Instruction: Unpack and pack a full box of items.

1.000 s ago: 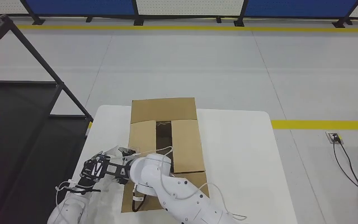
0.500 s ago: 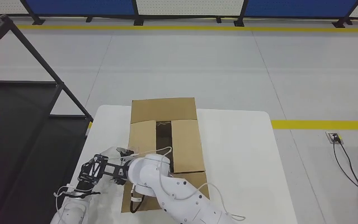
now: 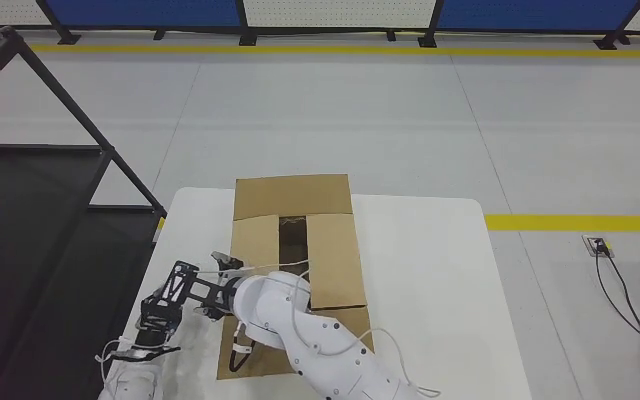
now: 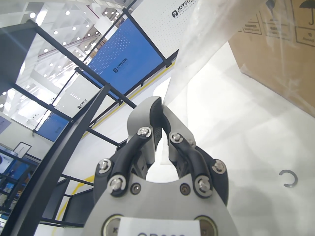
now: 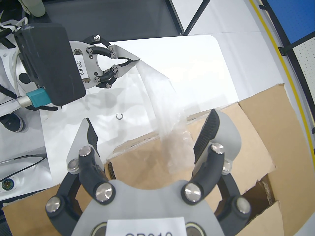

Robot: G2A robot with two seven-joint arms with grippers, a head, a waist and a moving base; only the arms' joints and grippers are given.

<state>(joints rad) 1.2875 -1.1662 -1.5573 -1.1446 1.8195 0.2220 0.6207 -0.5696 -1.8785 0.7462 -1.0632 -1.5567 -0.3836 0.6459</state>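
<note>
The left gripper (image 4: 161, 104), pinched on a clear plastic bag (image 5: 157, 87), has drawn back toward 7 o'clock, stretching it from the box (image 3: 330, 260) over the table (image 3: 430, 300); the right gripper (image 5: 150, 116) gapes empty. Unpacking looks underway.

I'm seeing a white rounded-corner table (image 3: 430, 280) carrying a small C-shaped metal ring (image 5: 119, 116) lying flat on it. A black metal frame (image 3: 105, 150) is standing just beside the table, a yellow floor stripe (image 3: 560, 222) is running away from the table's right side, and blue and white perforated panels (image 3: 340, 12) are standing well behind the table.
</note>
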